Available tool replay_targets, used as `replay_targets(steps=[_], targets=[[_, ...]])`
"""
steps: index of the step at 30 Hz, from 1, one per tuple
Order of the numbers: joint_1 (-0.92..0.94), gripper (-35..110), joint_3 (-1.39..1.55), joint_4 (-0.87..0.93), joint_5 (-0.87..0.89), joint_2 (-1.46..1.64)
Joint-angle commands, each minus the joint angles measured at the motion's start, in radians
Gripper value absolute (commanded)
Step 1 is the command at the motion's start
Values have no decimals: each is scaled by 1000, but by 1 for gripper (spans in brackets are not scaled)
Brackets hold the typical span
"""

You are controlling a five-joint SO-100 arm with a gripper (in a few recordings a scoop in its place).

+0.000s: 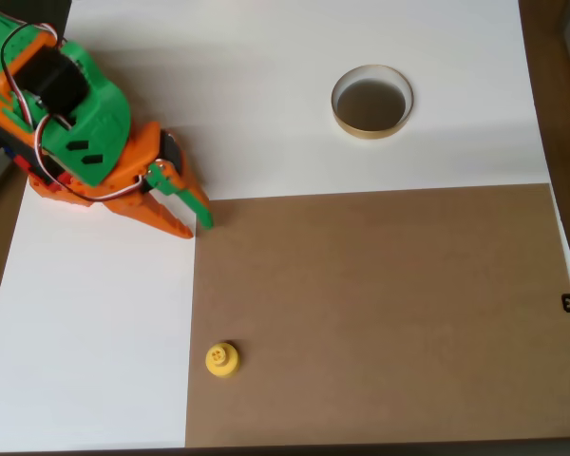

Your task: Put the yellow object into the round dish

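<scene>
The yellow object (222, 359), a small round piece with a knob on top, stands near the front on the brown board, just right of the white sheet's edge. The round dish (371, 101), tan-rimmed and dark inside, sits at the back right on the white surface. My green and orange gripper (196, 224) points down-right at the left side, well behind the yellow object and far left of the dish. Its orange and green fingers lie close together with nothing between them.
A brown board (380, 313) covers the front right of the table, and white sheet (85, 342) lies to the left and back. A small dark tag (569, 303) sits at the right edge.
</scene>
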Motion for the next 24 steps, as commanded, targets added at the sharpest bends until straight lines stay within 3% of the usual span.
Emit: replay_targets(steps=[1, 4, 8, 17, 24], targets=[[87, 5, -34, -57, 147, 9], [374, 7, -51, -178, 419, 8], [546, 5, -54, -195, 626, 9], [618, 4, -52, -213, 736, 11], [606, 6, -54, -210, 715, 11]])
